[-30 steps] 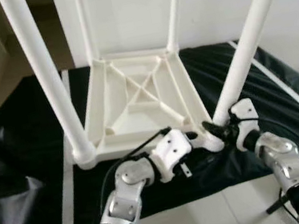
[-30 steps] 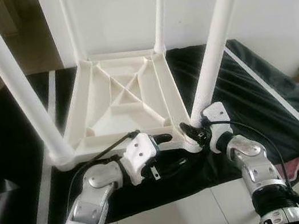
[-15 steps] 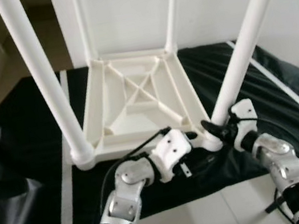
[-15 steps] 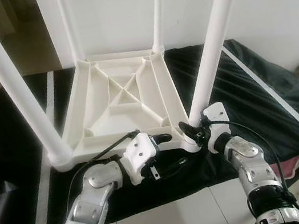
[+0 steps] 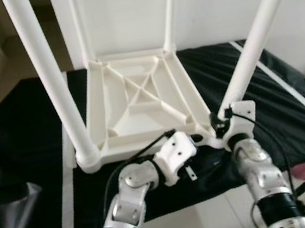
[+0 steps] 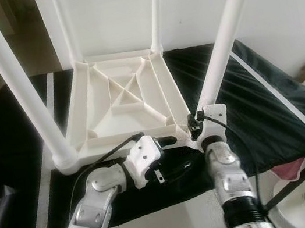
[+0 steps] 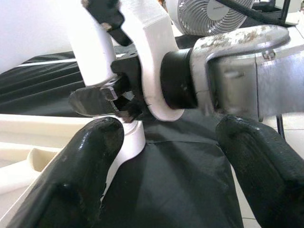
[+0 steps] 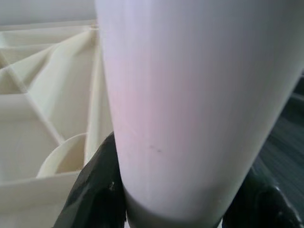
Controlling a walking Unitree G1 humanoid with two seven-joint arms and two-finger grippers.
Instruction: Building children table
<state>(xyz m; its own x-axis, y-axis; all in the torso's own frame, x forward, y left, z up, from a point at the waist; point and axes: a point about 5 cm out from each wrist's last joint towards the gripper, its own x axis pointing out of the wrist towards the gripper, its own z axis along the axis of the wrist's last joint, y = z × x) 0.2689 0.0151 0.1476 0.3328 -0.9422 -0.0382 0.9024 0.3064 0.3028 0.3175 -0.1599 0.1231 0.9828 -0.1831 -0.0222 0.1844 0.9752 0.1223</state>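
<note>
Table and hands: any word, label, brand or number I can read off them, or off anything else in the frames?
None can be read.
Upturned white table and its legs: plain plastic, no print or sticker.
Left hand and right hand, which is around the near right leg: no legible marking.
Fan behind the right wrist: no readable badge.
Black sheet: plain.

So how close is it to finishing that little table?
Nearly done, by the look of it. The white tabletop lies upside down on the black sheet with four legs standing in its corners. In hand: the right gripper clasps the base of the near right leg, seemingly seating it, while the left gripper waits open beside that corner. Left: flipping the table upright.
</note>
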